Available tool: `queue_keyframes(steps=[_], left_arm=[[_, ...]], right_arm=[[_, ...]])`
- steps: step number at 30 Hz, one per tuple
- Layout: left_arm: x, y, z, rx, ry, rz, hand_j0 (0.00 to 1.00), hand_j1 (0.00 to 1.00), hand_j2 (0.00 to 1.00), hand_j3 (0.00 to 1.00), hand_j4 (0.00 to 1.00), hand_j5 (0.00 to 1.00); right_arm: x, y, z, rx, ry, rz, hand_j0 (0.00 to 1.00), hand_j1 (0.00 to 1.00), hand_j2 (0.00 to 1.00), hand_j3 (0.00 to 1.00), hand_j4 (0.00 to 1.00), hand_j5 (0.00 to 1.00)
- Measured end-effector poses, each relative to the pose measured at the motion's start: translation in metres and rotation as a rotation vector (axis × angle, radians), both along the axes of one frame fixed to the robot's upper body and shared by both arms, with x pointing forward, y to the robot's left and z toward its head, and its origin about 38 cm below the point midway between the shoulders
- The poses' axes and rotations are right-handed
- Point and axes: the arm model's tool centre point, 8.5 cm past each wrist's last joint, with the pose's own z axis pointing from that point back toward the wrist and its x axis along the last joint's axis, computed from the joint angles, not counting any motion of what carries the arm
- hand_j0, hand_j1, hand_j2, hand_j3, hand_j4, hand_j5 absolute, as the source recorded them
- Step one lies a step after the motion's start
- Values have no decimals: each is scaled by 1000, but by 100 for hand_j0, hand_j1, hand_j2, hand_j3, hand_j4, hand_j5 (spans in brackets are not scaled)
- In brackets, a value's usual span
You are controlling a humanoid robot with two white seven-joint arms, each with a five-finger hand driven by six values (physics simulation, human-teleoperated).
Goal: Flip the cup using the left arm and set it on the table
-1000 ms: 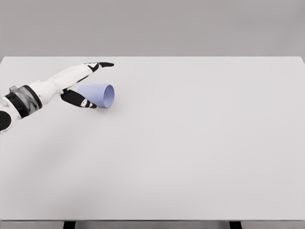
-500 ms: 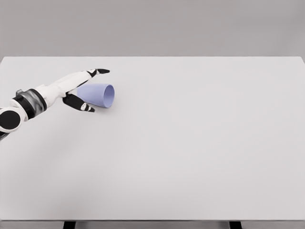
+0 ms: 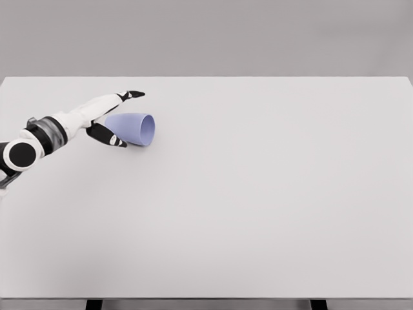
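1. The left arm point(image 3: 45, 132) comes in from the table's left edge, white with a dark band near the wrist, and reaches toward the far left part of the surface.
2. The left hand point(image 3: 103, 119) lies at the closed end of the cup, with its fingers apart: the long fingers point(image 3: 132, 95) stretch out straight past the far side of the cup, and the black-tipped thumb point(image 3: 106, 135) points along the near side.
3. The hand brackets the cup's base without closing on it. Whether the thumb touches the cup wall cannot be told from this view.
4. The cup point(image 3: 132, 128), pale blue-violet, lies on its side in the far left part of the table point(image 3: 258, 206), nearer the far edge than the near one. Its open mouth faces right, toward the middle of the surface, and its narrower base points left into the hand.
5. To the right of the cup, the white surface runs on to the right edge.
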Motion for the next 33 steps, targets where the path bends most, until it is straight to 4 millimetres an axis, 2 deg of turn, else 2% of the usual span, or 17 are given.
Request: queue_keyframes(steps=[16,33], left_arm=[[10,-3,-13,32,-2,20,100,100,100,100,100,100],[14,-18,-26,118,-27,-6,100,100,100,100,100,100]], right_arm=[[0,0,0,0,0,0,100,100,100,100,100,100],[0,0,0,0,0,0,100,100,100,100,100,100]])
